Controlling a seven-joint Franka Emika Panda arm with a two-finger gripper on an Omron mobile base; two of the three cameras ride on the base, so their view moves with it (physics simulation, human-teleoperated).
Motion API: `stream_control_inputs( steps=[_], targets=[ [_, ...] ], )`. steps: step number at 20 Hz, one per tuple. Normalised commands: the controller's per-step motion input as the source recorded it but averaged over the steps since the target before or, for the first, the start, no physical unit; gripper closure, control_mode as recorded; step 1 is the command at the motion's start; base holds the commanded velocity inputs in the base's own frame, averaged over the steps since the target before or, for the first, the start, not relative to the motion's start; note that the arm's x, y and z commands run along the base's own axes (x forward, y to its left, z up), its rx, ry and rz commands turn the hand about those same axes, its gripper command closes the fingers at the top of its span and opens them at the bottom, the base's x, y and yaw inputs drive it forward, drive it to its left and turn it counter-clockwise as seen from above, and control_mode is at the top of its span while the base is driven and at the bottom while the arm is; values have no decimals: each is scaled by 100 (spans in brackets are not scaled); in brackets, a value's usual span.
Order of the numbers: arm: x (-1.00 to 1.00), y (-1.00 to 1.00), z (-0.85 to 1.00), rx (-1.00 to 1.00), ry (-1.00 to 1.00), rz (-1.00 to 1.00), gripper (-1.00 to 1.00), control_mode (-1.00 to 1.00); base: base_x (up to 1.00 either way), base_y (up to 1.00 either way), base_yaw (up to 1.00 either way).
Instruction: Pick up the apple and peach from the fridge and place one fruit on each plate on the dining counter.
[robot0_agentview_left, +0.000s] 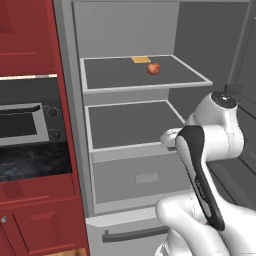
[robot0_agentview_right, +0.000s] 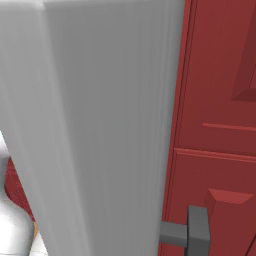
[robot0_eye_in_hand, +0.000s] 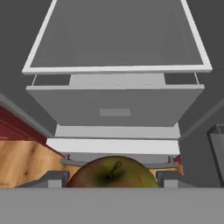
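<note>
Light-grey and tall, the fridge (robot0_agentview_left: 130, 30) stood open in the left base view, its inner walls, two grey shelves and a drawer all on show. Its door (robot0_agentview_right: 95, 125) hung close to the right base camera as a broad pale slab. Dark red cabinets (robot0_agentview_left: 30, 35) flanked the fridge on the left, and a black oven (robot0_agentview_left: 30, 125) with two round knobs was built into them. Another dark red cabinet door (robot0_agentview_right: 220, 100) stood behind the fridge door's grey handle in the right base view.

The white arm (robot0_agentview_left: 215, 140) rose from the lower right of the left base view, bent in front of the drawer (robot0_agentview_left: 145, 177), which was closed and bore a small rectangular grip plate. From the hand camera the same drawer (robot0_eye_in_hand: 114, 105) sat below the lower shelf, with a strip of wooden floor (robot0_eye_in_hand: 22, 162) at the lower left.

On the upper shelf (robot0_agentview_left: 145, 75) a small reddish fruit, the peach (robot0_agentview_left: 153, 68), rested near the back, just in front of a flat yellow item (robot0_agentview_left: 140, 59).

The gripper (robot0_eye_in_hand: 114, 177) held the apple (robot0_eye_in_hand: 113, 173), a green-and-red fruit with its stem facing the camera. The jaws stood partly open, one fingertip (robot0_eye_in_hand: 56, 177) on either side of the fruit, closed against it.
</note>
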Motion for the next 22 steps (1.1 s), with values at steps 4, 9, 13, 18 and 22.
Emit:
stream_control_inputs(
  steps=[4, 9, 13, 18, 22],
  targets=[
    [-98, -19, 26, 0, 1, 0, 100, -100, 0, 0, 0],
    [-65, -7, 16, 0, 0, 0, 100, -100, 0, 0, 0],
    [-1, 0, 5, 0, 0, 0, 100, -100, 0, 0, 0],
    [0, 0, 0, 0, 0, 0, 100, 100, -1, 0, 0],
    [0, 0, 0, 0, 0, 0, 100, 100, -76, 31, 12]
  ],
)
